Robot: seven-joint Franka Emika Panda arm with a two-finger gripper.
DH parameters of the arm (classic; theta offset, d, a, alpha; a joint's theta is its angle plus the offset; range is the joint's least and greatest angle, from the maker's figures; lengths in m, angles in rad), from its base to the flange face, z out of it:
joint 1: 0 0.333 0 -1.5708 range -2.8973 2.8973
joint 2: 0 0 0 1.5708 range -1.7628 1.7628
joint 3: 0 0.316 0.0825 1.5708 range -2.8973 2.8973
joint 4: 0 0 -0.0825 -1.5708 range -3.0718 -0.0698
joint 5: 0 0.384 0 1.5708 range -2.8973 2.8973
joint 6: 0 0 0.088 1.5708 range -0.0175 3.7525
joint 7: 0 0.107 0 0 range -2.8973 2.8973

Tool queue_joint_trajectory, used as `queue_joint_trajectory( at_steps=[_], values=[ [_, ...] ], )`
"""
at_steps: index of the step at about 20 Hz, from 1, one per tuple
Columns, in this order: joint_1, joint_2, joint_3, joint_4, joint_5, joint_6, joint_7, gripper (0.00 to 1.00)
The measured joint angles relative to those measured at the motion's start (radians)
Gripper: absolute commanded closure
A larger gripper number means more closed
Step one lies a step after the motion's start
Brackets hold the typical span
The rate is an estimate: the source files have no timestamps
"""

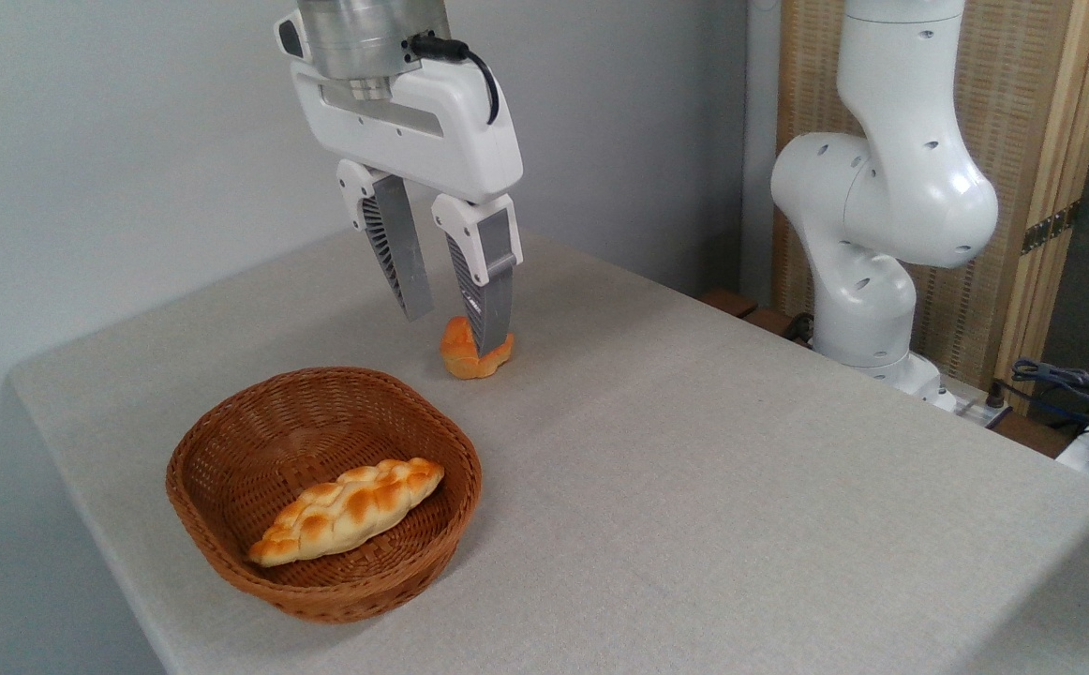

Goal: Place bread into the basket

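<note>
Bun: small round knobbly bread roll (466, 357), orange-golden crust, paler at the base; resting on the table just behind the basket's far rim, outside it
Basket: oval brown woven wicker basket (226, 441), shallow, thick rim; stands on the front left part of the table, much wider than the bun
Basket contents: one long braided golden loaf (348, 509), lying slantwise across the basket floor, its lower end towards the front left
Gripper: white two-finger gripper (455, 333) with grey ribbed fingers, pointing down and slightly tilted, hanging over the bun
Jaw state: spread apart, nothing between them; a clear gap shows between the two fingers
Finger positions: right finger's tip overlaps the bun in this view, whether it touches cannot be told; left finger's tip sits to the left of the bun and higher in the frame
Table: flat top covered in pale grey-beige cloth (694, 487), rounded corner at left
Arm: white jointed robot arm (882, 206), its base at the table's far right edge
Backdrop: plain pale wall (113, 141) at left; slatted wooden screen (1041, 122) behind the arm
Periphery: bundle of dark cables (1079, 389) at the right edge
</note>
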Motion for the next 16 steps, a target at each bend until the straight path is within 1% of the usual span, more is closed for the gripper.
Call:
queue_joint_trajectory(
  at_steps=[3, 6, 8, 10, 11, 13, 15, 16],
  values=[
    [-0.009, -0.047, -0.02, -0.06, -0.036, 0.0, 0.001, 0.0],
    [-0.044, -0.126, -0.025, -0.151, -0.073, 0.009, 0.01, 0.0],
    [-0.099, -0.159, -0.028, -0.208, -0.096, 0.039, 0.017, 0.0],
    [-0.179, -0.167, -0.031, -0.258, -0.108, 0.086, 0.019, 0.0],
    [-0.221, -0.166, -0.033, -0.285, -0.109, 0.111, 0.019, 0.0],
    [-0.292, -0.163, -0.034, -0.339, -0.109, 0.157, 0.019, 0.0],
    [-0.358, -0.158, -0.035, -0.388, -0.109, 0.205, 0.019, 0.0],
    [-0.384, -0.156, -0.035, -0.407, -0.109, 0.228, 0.019, 0.0]
  ],
)
